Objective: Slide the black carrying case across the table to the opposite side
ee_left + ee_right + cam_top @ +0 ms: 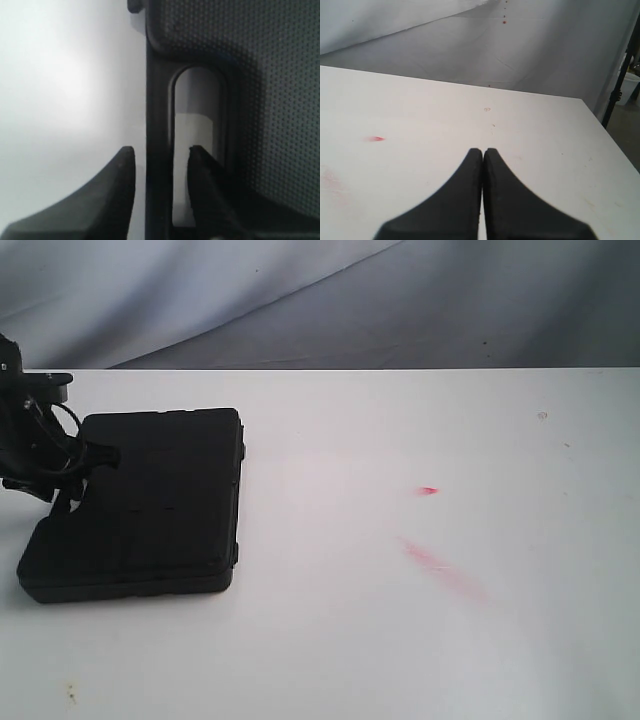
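Viewing the exterior feed, I read the case (pixel 140 505) lying flat on the desk (pixel 400 640), at the left of that view and well apart from the right side. Its long edges run roughly front to back.

1. Left tool (pixel 88 455): it sits at the case's left edge, where the handle is. In the left wrist feed the left tool (pixel 161 152) straddles the handle (pixel 159 100). One finger (pixel 120 180) is outside the case over bare desk, and the other (pixel 202 185) is inside the slot (pixel 197 100). A thin strip of light shows between each finger and the handle bar, so I log the jaws as parted around the bar and not clamped on it.

2. Right tool (pixel 483 152): its two fingers are pressed together with nothing between them. It hangs over bare desk (the right wrist feed shows no part of the case).

3. Desk surface: two red marks (pixel 427 490) lie right of the middle in the exterior feed, the nearer one a longer smear. Both are well apart from the case. One small red mark also shows in the right wrist feed, off to the side of the right tool.

4. Background: a grey cloth (pixel 300 300) hangs behind the desk's far edge.
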Motion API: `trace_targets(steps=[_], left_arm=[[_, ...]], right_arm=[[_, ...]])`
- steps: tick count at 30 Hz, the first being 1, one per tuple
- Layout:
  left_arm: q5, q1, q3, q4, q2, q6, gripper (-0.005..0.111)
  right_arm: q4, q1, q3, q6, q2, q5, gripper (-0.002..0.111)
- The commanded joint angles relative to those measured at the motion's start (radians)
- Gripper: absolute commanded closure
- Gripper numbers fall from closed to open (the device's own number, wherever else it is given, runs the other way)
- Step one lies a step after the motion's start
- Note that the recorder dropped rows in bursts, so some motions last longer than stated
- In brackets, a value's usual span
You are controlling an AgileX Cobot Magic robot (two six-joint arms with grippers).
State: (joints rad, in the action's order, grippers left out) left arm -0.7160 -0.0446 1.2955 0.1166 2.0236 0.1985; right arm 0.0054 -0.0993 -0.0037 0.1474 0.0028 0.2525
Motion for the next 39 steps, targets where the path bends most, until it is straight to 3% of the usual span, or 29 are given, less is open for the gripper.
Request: trace_targets(steps=[1, 13, 15, 18, 19, 27, 30, 39], left_arm=[[0.028, -0.002, 0.002, 0.005, -0.045, 0.001, 0.071], [0.008, -0.002, 0.002, -0.007, -0.289, -0.053, 0.071], [-0.038, -0.002, -0.004, -0.007, -0.382, -0.074, 0.078], [-0.001, -0.002, -0.042, -0.013, -0.58, -0.075, 0.103], [0.011, -0.002, -0.055, -0.022, -0.626, -0.083, 0.107], [0.218, -0.002, -0.353, -0.06, -1.19, -0.155, 0.107], [0.217, -0.002, -0.502, -0.092, -1.411, -0.157, 0.107], [0.22, -0.002, -0.781, -0.107, -1.802, -0.181, 0.107]], right_arm=[[0.0, 0.008, 0.004, 0.0, -0.003, -0.001, 0.108], [0.0, 0.008, 0.004, 0.0, -0.003, -0.001, 0.108], [0.0, 0.008, 0.004, 0.0, -0.003, -0.001, 0.108], [0.0, 0.008, 0.004, 0.0, -0.003, -0.001, 0.108], [0.0, 0.008, 0.004, 0.0, -0.003, -0.001, 0.108], [0.0, 0.008, 0.004, 0.0, -0.003, -0.001, 0.108], [0.0, 0.008, 0.004, 0.0, -0.003, -0.001, 0.108], [0.0, 0.008, 0.004, 0.0, -0.003, -0.001, 0.108]])
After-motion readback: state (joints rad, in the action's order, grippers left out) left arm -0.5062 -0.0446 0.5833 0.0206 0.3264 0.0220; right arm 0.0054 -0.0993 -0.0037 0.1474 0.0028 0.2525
